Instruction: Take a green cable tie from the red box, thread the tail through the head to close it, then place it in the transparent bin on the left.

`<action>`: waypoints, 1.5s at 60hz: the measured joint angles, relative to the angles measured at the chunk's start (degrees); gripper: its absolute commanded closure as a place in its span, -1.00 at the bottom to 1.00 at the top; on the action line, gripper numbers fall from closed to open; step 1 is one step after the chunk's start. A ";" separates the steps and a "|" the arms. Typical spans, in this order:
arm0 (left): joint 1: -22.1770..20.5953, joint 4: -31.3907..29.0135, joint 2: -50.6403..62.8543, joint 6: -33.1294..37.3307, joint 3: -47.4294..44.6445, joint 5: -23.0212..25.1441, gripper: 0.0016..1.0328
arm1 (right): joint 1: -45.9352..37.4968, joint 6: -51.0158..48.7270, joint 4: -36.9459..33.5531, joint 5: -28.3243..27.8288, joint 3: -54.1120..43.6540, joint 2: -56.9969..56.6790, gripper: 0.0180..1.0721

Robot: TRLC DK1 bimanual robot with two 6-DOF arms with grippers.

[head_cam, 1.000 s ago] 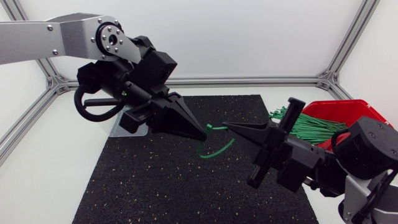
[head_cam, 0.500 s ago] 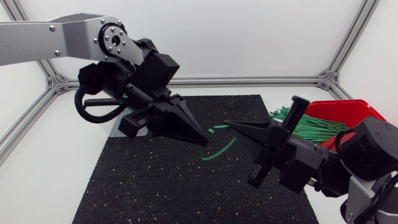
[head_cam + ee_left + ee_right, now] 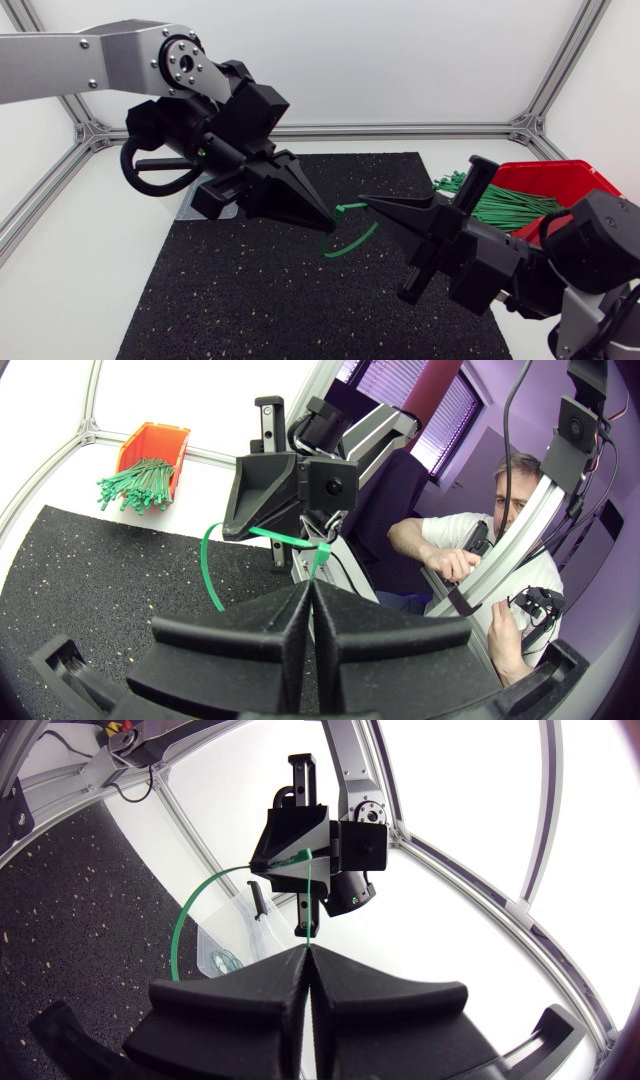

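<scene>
While left claw (image 3: 323,219) and right claw (image 3: 368,200) each clamp green cable tie (image 3: 355,240), loop hangs between them.

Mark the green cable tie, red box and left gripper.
green cable tie (image 3: 352,242), head view, middle of its curved strap.
red box (image 3: 552,175), head view, its far wall.
left gripper (image 3: 326,222), head view, midway between its fingertips.

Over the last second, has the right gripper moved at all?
Yes, slightly: the right gripper has its upright post nearer the red box now, while its tip has barely shifted over the mat.
</scene>
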 measured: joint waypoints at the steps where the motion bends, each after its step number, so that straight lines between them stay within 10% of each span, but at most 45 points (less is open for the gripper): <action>1: 0.00 0.02 0.04 0.00 0.04 0.00 0.94 | 0.00 0.00 -0.02 0.00 0.00 0.00 0.89; 90: 0.02 -0.48 0.85 0.22 0.35 0.00 0.94 | 0.37 0.00 0.00 0.46 -0.26 1.05 0.89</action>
